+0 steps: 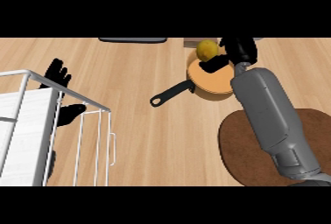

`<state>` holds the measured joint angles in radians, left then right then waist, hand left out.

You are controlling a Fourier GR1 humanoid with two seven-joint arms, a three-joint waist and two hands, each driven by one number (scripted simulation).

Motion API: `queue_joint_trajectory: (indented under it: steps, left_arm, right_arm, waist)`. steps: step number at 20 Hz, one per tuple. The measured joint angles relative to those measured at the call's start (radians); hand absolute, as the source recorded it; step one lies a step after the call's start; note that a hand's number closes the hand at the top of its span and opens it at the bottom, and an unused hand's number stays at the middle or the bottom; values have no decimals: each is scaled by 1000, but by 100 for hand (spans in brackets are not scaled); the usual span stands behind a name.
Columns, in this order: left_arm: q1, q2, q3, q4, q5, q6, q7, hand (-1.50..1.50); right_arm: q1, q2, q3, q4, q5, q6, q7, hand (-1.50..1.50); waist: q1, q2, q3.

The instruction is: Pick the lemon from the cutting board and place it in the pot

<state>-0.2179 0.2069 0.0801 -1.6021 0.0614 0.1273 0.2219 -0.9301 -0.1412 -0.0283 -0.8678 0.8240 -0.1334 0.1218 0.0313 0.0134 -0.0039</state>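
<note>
A yellow lemon (206, 49) hangs over the far rim of an orange pot (212, 87), whose black handle (171, 93) points toward the lower left. My right hand (238, 50) is curled round the lemon, fingers at its right side and thumb just below it. The grey right forearm runs down across the pot's right edge. A round brown cutting board (249, 148) lies at the lower right with nothing visible on it. At the left, my left hand (58, 78) rests open with its fingers up, partly behind a wire rack.
A white wire rack (39, 127) fills the lower left corner. A dark flat object (132, 40) lies at the counter's far edge, and a brownish block (191, 42) sits just behind the pot. Bare wooden counter (149, 144) lies between rack and board.
</note>
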Motion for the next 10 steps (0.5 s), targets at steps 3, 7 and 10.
queue_joint_trajectory:
  steps: [3, 7, 10]
  left_arm:
    - [0, -4, -5, -2, -8, 3, 9, 0]
    - [2, -9, -1, 1, -1, -4, -2, 0]
    - [10, -10, 0, 2, -5, -5, -13, 0]
  right_arm:
    - [-29, 11, -40, 97, -64, 39, -77, -150]
    - [-48, 33, -122, 154, -181, 74, -187, -150]
    - [-68, 36, -201, 164, -280, 98, -247, -150]
  waist:
    - [3, 1, -1]
    - [1, 1, 1]
    - [-4, -1, 2]
